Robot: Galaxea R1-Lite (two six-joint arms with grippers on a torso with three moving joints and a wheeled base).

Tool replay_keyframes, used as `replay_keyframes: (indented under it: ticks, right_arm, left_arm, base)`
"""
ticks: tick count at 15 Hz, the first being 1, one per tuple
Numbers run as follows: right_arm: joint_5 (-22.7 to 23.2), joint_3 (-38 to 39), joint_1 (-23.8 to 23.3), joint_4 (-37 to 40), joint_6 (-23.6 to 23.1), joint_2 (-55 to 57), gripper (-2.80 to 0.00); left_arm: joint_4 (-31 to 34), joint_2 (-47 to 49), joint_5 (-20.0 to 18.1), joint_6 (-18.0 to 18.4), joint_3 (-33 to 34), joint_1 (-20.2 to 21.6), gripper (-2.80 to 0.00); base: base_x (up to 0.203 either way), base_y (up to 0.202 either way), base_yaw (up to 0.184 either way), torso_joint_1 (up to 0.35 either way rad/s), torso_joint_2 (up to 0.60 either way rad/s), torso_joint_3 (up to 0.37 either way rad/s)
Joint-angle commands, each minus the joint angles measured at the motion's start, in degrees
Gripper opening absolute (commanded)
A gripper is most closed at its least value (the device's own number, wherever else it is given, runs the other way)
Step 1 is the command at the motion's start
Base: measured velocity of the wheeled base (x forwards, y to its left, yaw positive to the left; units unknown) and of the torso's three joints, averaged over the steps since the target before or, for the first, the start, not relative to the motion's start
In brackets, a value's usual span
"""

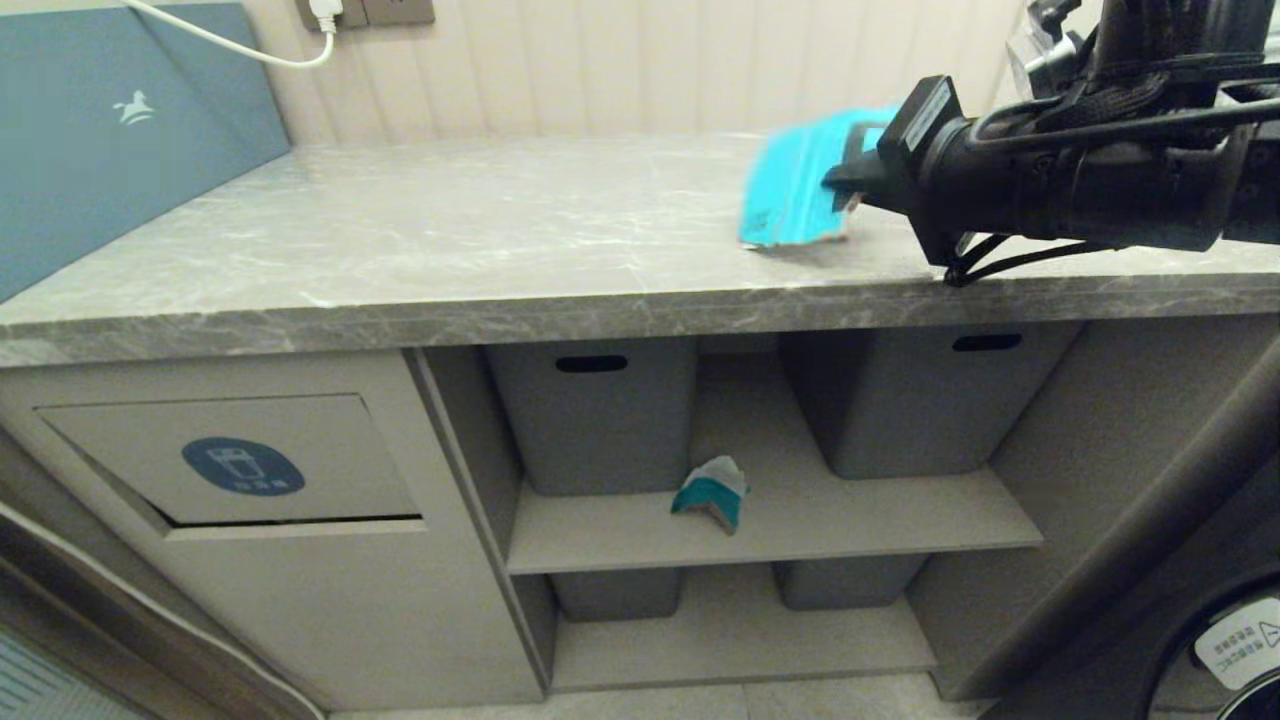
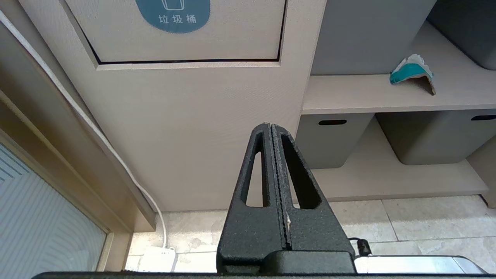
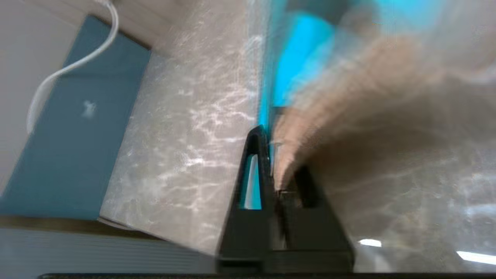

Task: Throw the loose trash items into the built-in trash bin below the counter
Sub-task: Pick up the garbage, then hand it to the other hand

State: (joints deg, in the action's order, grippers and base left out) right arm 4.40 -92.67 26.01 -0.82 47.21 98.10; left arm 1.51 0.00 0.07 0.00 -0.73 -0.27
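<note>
The bright cyan cardboard scrap (image 1: 790, 190) stands tilted on the grey marble counter (image 1: 450, 240) at the right, with my right gripper (image 1: 848, 182) shut on its edge. In the right wrist view the scrap (image 3: 302, 58) rises blurred between the closed jaws of the right gripper (image 3: 271, 147). A smaller teal-and-white scrap (image 1: 712, 492) lies on the upper shelf below the counter, also seen as the teal scrap (image 2: 410, 71). The trash bin flap (image 1: 240, 460) with its blue sticker sits in the cabinet front at lower left. My left gripper (image 2: 271, 126) hangs shut and empty, low before the flap (image 2: 174, 42).
Grey plastic tubs (image 1: 600, 410) (image 1: 910, 400) flank the teal scrap on the shelf, with more tubs (image 2: 333, 139) below. A blue panel (image 1: 100, 130) leans at the counter's back left under a white cable (image 1: 230, 45). A power strip (image 2: 157, 259) lies on the tiled floor.
</note>
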Motion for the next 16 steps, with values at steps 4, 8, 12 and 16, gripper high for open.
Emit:
replay_keyframes:
  ticks: [4, 8, 12, 16]
  right_arm:
    - [4.0, 1.2, 3.0, 0.0, 1.2, -7.8, -2.8]
    - [16.0, 3.6, 7.0, -0.1, 8.0, -13.7, -2.8]
    - [21.8, 2.6, 9.1, -0.1, 17.6, -13.7, -2.8]
    - [27.2, 2.4, 10.8, -0.1, 20.2, -10.2, -2.8]
  left_arm:
    - [-0.7, -0.1, -0.7, 1.7, -0.2, 0.0, -2.8]
    - [-1.8, 9.6, -2.8, -1.4, -14.1, -0.5, -2.8]
    - [-4.4, 36.1, -16.5, -24.2, -39.4, -6.6, -2.8]
    - [-15.2, 53.1, -31.1, -57.7, -49.9, -15.0, -2.8]
  base:
    - [0.0, 0.0, 0.0, 0.0, 0.0, 0.0]
    - [0.0, 0.0, 0.0, 0.0, 0.0, 0.0]
    - [0.0, 0.0, 0.0, 0.0, 0.0, 0.0]
    - [0.0, 0.0, 0.0, 0.0, 0.0, 0.0]
